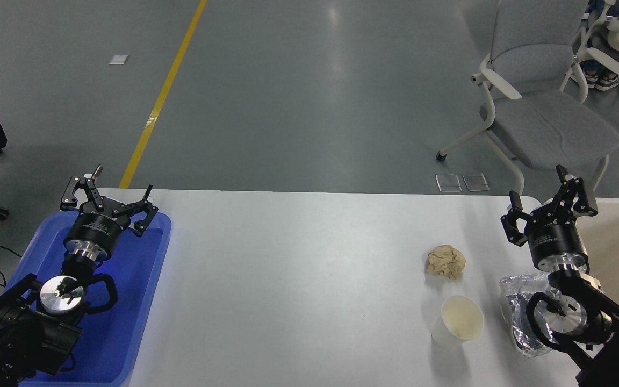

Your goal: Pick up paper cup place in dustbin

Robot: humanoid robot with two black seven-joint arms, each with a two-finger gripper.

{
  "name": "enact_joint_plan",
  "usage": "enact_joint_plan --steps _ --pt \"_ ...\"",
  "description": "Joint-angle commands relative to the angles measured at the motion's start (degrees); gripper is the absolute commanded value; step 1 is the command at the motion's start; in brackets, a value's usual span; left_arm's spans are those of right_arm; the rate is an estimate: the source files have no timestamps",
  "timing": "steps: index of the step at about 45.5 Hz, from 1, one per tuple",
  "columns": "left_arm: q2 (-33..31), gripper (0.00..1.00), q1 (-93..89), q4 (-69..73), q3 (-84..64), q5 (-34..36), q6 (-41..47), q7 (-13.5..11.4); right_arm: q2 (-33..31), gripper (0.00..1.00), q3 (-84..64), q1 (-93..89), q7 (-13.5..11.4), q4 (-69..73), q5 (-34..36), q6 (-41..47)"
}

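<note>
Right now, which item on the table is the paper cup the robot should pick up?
Look at the near right part of the white table, just left of the right arm. The paper cup stands upright there, open mouth up. It is smooth, white and tapered, unlike the crumpled tan paper ball behind it and the crinkled foil bag beside it.
</note>
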Motion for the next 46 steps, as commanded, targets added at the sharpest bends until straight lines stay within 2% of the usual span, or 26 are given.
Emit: enact_joint_plan --steps 1,31,37,46 --pt "0.0 1.0 0.01 0.0 0.0 0.0 0.0 0.0 -0.09 1.0 -0.04 0.11 -0.02 0.02 0.0 -0.02" --pt "0.0 1.0 0.01 0.0 0.0 0.0 0.0 0.0 -0.79 1.0 -1.26 1.51 -0.37 -1.74 -0.35 -0.37" --pt "0.0 1.0 0.01 0.0 0.0 0.0 0.0 0.0 -4.03 1.0 -10.3 5.46 -0.55 -4.11 -0.43 -1.69" --pt "0.0 1.0 -0.08 0.0 0.0 0.0 0.09 0.0 -8.96 1.0 -32.01 15.04 -1.51 -6.14 0.53 -2.04"
